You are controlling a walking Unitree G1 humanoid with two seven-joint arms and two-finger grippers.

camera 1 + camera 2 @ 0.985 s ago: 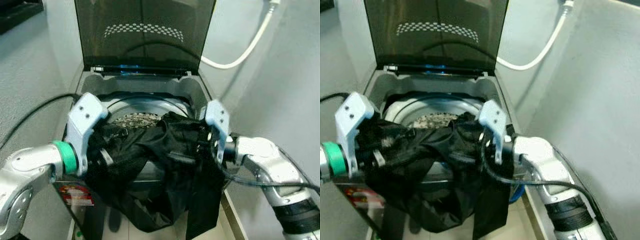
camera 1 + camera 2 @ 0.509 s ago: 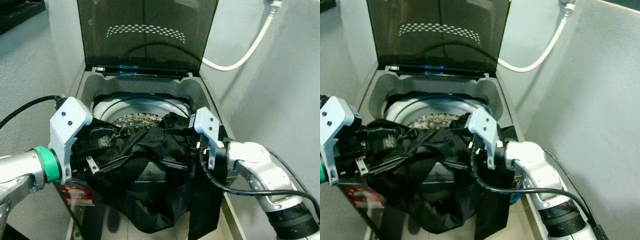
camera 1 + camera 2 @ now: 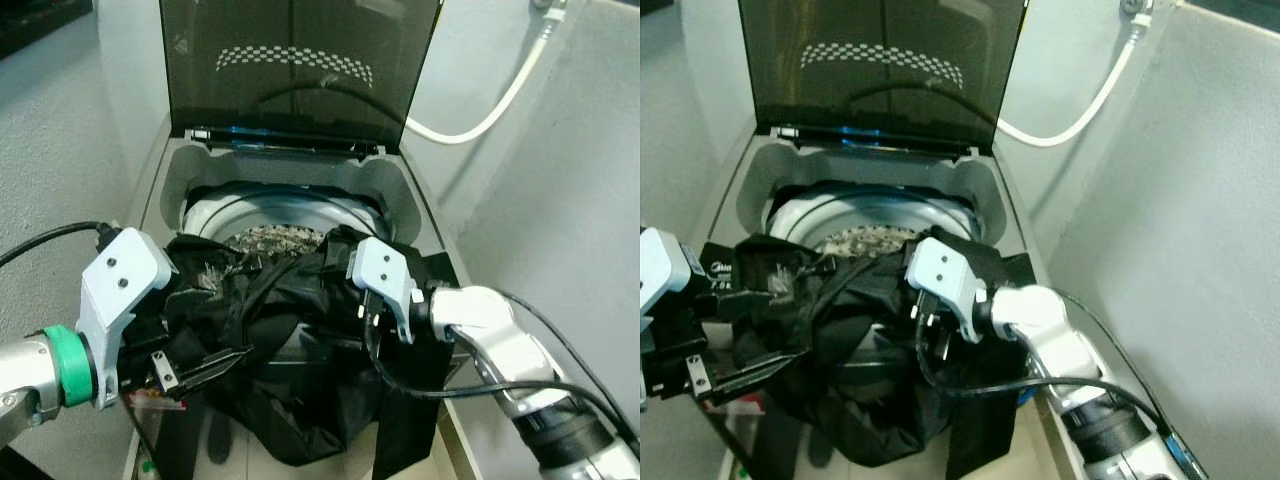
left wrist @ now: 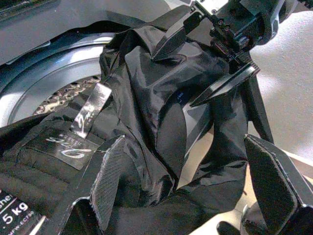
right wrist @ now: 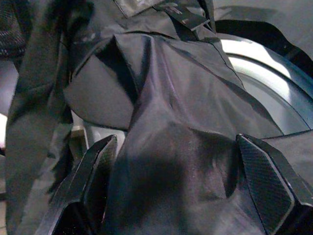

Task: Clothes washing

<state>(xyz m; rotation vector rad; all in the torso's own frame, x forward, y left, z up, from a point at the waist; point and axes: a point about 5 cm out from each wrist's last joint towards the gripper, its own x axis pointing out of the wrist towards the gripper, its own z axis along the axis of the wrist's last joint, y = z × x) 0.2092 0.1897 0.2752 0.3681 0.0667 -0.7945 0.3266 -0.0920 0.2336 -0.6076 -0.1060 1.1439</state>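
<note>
I see the black garment (image 3: 290, 330) draped over the front edge of the open washing machine (image 3: 400, 190), partly hanging down outside. My left gripper (image 4: 195, 181) and right gripper (image 5: 181, 181) both sit with fingers spread wide, released, resting against the fabric.
</note>
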